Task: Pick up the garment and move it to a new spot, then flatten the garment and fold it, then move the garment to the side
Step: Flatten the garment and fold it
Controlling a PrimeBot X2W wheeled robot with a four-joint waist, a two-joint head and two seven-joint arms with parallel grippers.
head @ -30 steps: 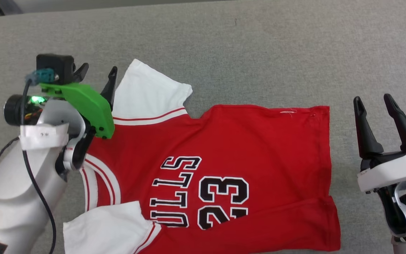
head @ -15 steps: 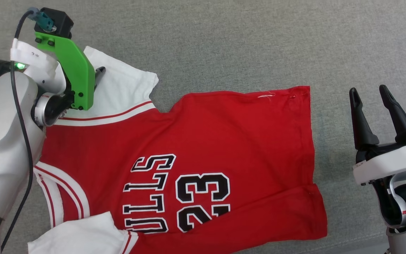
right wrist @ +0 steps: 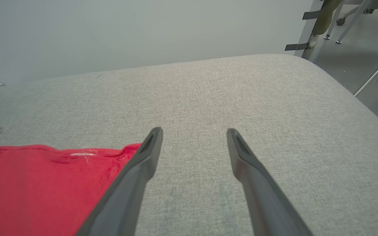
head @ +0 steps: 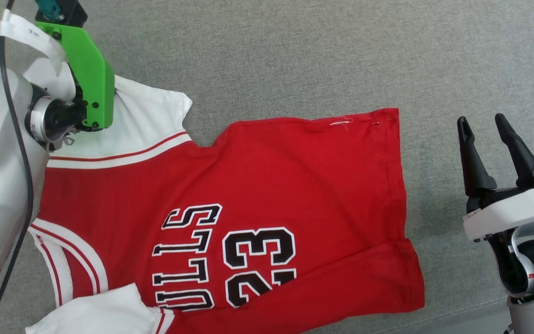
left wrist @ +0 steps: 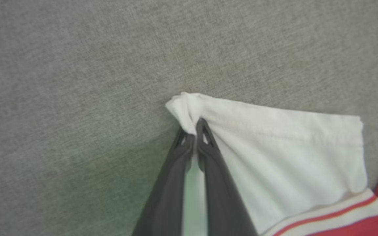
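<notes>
Pinching garment [left wrist: 284, 154] sleeve corner: left tool [left wrist: 193, 131] | right tool [head: 480, 124] spread, apart from hem

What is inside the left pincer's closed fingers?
A bunched corner of the white sleeve of the garment, pinched at the tips of the left pincer, over the grey padded surface. How far cloth runs down between the fingers is hidden.

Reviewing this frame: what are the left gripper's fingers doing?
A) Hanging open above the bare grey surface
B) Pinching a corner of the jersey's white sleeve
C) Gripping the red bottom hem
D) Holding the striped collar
B: the left wrist view shows the left gripper with its fingers shut on a bunched corner of the white sleeve of the garment.
</notes>
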